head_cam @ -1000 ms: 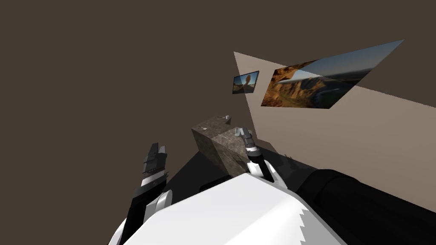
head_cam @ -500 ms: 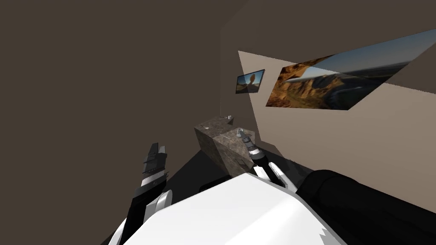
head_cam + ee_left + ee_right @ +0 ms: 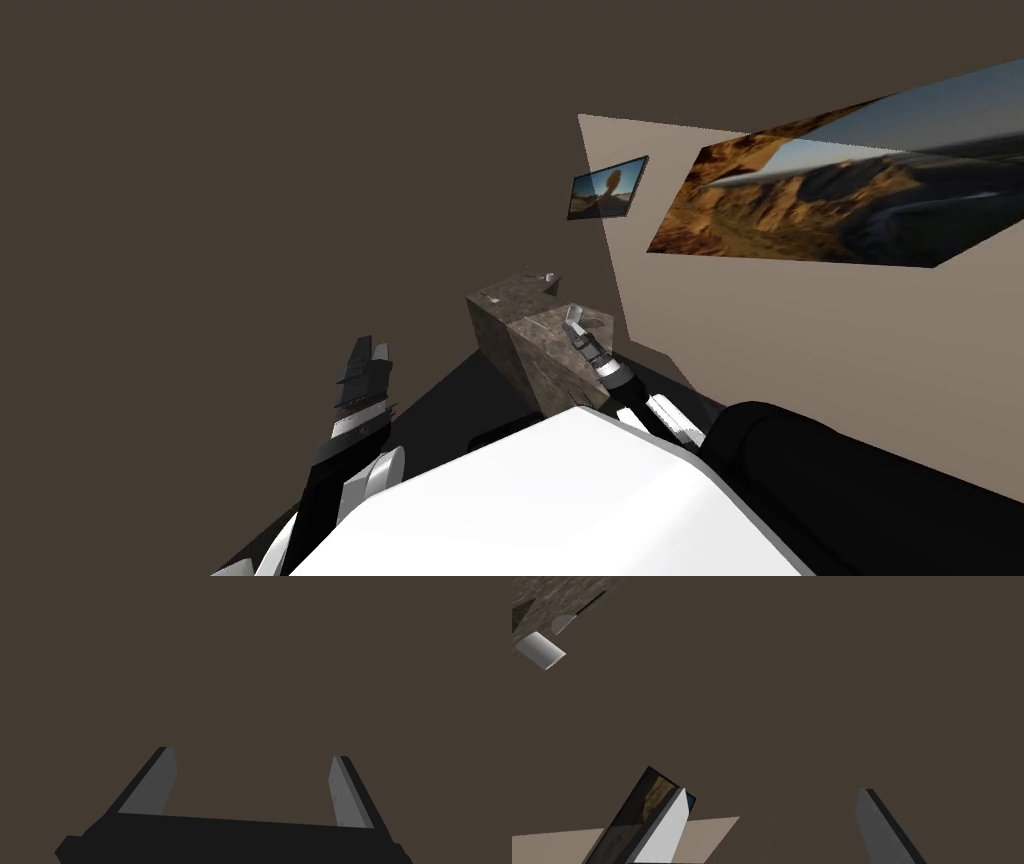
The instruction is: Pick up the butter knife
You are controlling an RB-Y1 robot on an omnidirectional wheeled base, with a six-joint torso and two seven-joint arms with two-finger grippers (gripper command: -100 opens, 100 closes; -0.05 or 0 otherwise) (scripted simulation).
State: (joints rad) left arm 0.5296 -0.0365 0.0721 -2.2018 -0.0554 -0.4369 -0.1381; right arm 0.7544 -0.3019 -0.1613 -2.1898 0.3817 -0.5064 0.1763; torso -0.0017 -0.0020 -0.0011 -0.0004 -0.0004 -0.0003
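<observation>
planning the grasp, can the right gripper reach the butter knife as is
Probably not yet: the open right gripper aims past the butter knife, off to its side on the counter; nothing blocks it.

No words, numbers or signs can be read, not on the small picture (image 3: pixel 606 190), the big picture (image 3: pixel 830 200) or the counter (image 3: pixel 540 352)

Head camera roughly level, right wrist camera wallward, stone counter (image 3: pixel 540 350) in both.
</observation>
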